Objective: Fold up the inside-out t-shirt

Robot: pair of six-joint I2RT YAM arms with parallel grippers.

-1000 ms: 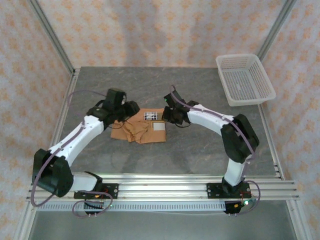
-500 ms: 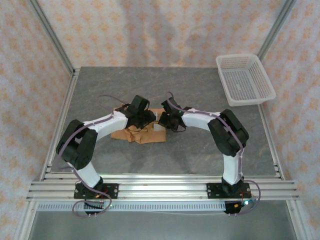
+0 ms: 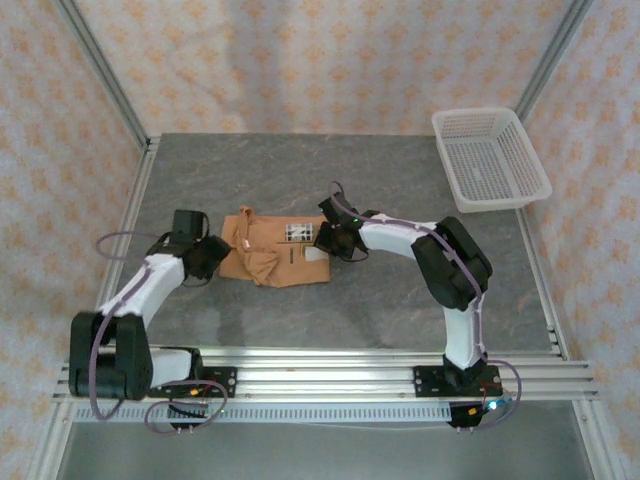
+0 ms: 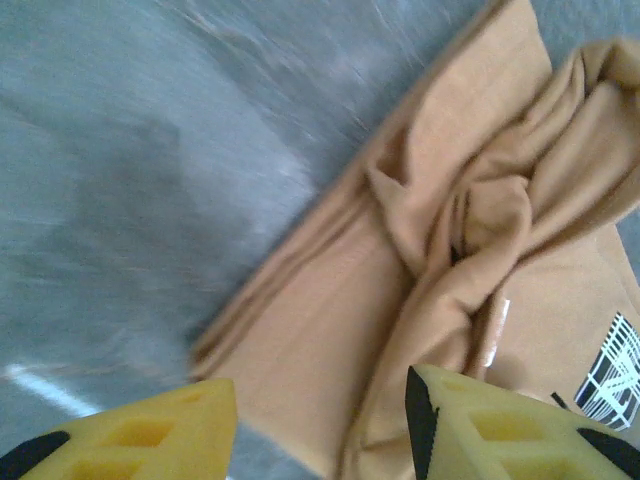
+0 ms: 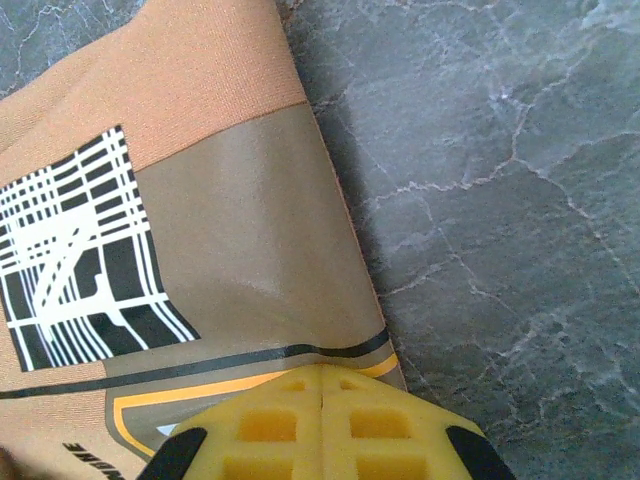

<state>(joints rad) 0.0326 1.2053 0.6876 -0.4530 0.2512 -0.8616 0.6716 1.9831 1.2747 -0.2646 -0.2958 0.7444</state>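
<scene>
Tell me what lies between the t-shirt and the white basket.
In the top view, the right gripper sits at the t-shirt's right edge; from there to the basket is bare grey table.

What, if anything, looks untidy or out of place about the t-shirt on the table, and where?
The t-shirt is not lying flat. A twisted ridge of bunched fabric runs across its left part in the top view, while the right part with the printed patch lies smooth. Such a lump would likely spoil a neat fold.
</scene>
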